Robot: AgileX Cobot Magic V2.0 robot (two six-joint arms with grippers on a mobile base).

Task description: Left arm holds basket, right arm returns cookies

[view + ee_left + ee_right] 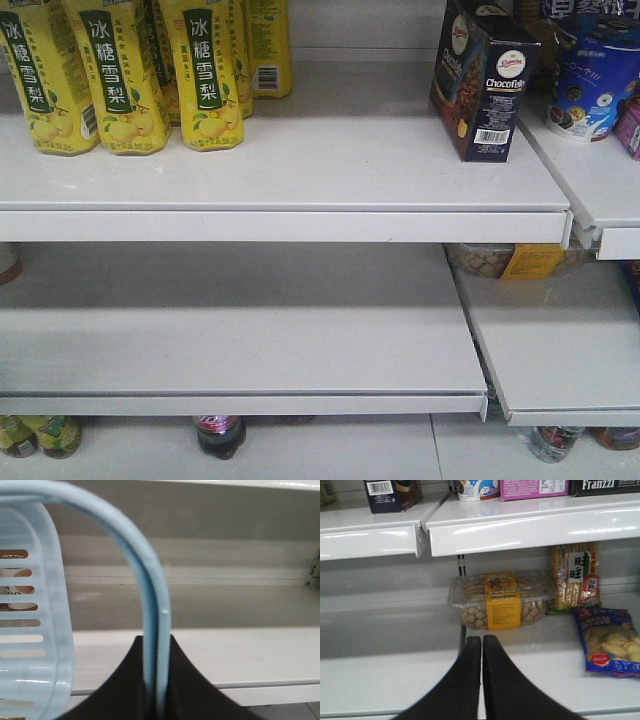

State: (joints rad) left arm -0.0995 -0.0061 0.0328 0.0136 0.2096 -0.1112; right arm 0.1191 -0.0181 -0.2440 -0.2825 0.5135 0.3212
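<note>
The right gripper [481, 641] has its black fingers pressed together with nothing between them, hanging before a lower shelf [395, 680] near a clear biscuit tub [501, 600]. The left gripper [156, 680] is clamped on the looped handle [150, 595] of the light blue basket [30, 630]. The cookies [483, 80] stand upright on the upper shelf [300, 170], right of the yellow drink bottles [120, 75].

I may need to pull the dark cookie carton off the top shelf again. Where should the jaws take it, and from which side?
Grip the cookie carton across its narrow upper body, coming in from the open shelf front. It stands upright near the shelf's right end, angled slightly; the blue tub crowds its right, while its left is bare shelf. The right gripper is shut and would have to open first.
</note>
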